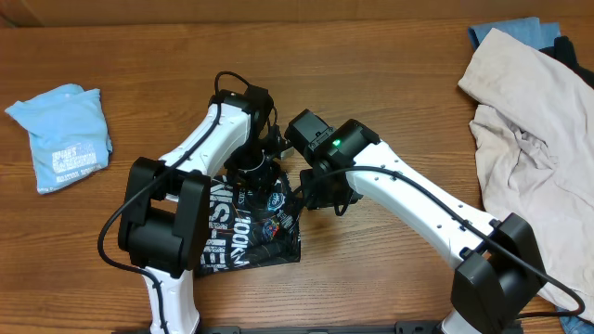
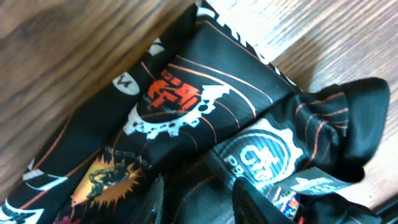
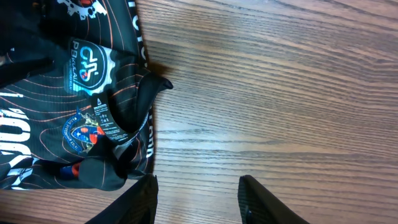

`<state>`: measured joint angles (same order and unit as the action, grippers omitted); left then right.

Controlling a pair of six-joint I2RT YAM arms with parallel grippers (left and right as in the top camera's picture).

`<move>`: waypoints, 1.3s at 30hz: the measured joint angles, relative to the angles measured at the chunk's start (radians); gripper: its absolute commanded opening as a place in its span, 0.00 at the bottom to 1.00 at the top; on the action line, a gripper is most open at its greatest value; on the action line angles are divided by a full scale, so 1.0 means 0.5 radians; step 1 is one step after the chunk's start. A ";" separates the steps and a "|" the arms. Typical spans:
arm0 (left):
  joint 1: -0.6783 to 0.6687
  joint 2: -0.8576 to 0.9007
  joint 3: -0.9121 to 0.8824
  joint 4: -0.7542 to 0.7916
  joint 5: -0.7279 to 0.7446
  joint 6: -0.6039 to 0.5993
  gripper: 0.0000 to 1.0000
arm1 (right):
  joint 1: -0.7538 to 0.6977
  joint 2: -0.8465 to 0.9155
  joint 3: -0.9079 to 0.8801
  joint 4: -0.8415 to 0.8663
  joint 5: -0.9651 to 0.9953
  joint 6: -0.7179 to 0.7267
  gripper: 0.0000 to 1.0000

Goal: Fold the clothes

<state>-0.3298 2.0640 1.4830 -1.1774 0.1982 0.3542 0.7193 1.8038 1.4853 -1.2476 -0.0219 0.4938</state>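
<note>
Overhead view: a black T-shirt point(image 1: 264, 232) lies folded into a rough rectangle on a brown wood-grain surface point(image 1: 390, 65), near the front edge at centre. It is partly hidden under the left arm point(image 1: 200, 148) and the right arm point(image 1: 418, 199), both white with black joints, which meet above it. Big white lettering point(image 1: 223, 223) in block capitals runs along the shirt's left side.

Left wrist view, close up: the fabric is smooth and faintly shiny, crossed by thin orange contour lines. It carries an orange-and-white gear-shaped logo point(image 2: 171, 99), a round teal badge point(image 2: 258, 155) and a small printed label point(image 2: 311, 186). One end is bunched into soft creases. The left fingers point(image 2: 247, 208), dark and blurred at the bottom of this view, stand partly apart directly over the shirt, with black cloth in the gap. They do not pinch the cloth yet.

Right wrist view: the shirt's edge shows a loose, curled flap lying on the wood. The right fingers point(image 3: 261, 199) stand apart just beside that edge, with only wood grain between them.

Overhead view, well to the left: a light blue garment point(image 1: 65, 134) is folded into a small soft square with a pale print. At the far right, a cream garment point(image 1: 524, 130) lies unfolded in broad rumpled wrinkles. A blue garment point(image 1: 506, 28) peeks out at its top edge.
</note>
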 measured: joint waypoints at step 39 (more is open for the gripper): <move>0.072 0.002 0.172 -0.076 -0.220 -0.317 0.40 | 0.001 0.000 0.000 -0.020 0.001 0.001 0.46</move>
<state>-0.2935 2.0651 1.5692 -1.2156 0.0883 0.1959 0.7197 1.8038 1.4853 -1.2575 -0.0216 0.4942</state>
